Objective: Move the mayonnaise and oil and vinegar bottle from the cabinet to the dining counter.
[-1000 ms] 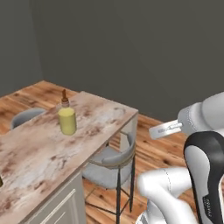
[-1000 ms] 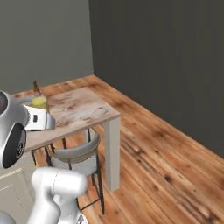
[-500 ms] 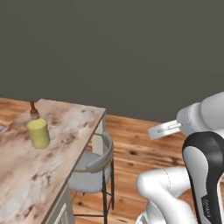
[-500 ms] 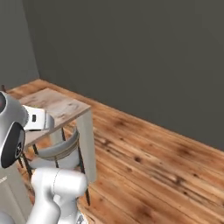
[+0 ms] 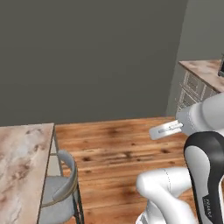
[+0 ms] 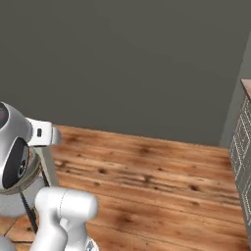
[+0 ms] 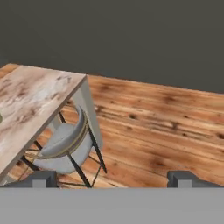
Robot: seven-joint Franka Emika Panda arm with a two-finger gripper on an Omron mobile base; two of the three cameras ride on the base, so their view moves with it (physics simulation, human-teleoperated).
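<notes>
The dining counter (image 5: 22, 162) is the landmark I read everything else from. In my left base view its brown-beige marbled top occupies the lower left, with its far right corner pointing toward the wood floor (image 5: 118, 144); in my hand view the same dining counter (image 7: 30, 103) runs in from the left edge and ends at a square corner carried on a pale end panel. The part of the top that I can see carries a greenish object, only a sliver of it showing at the left edge of my hand view.

Tucked under the counter's end is a grey stool (image 7: 63, 146) with a curved backrest and thin dark metal legs, its seat partly beneath the overhang; I see the same stool (image 5: 59, 194) just beside the counter edge in the left base view.

Beyond the counter the plank floor stretches to a plain dark grey wall (image 6: 127, 63). Far from the counter, at the right edge of the left base view, stands a cream panelled cupboard (image 5: 194, 89) under another marbled top.

The gripper (image 7: 113, 179) points toward the floor past the counter's corner. Its two dark fingertips (image 7: 41, 178) stand wide apart with only floor and the stool's legs visible between them; it carries nothing.
</notes>
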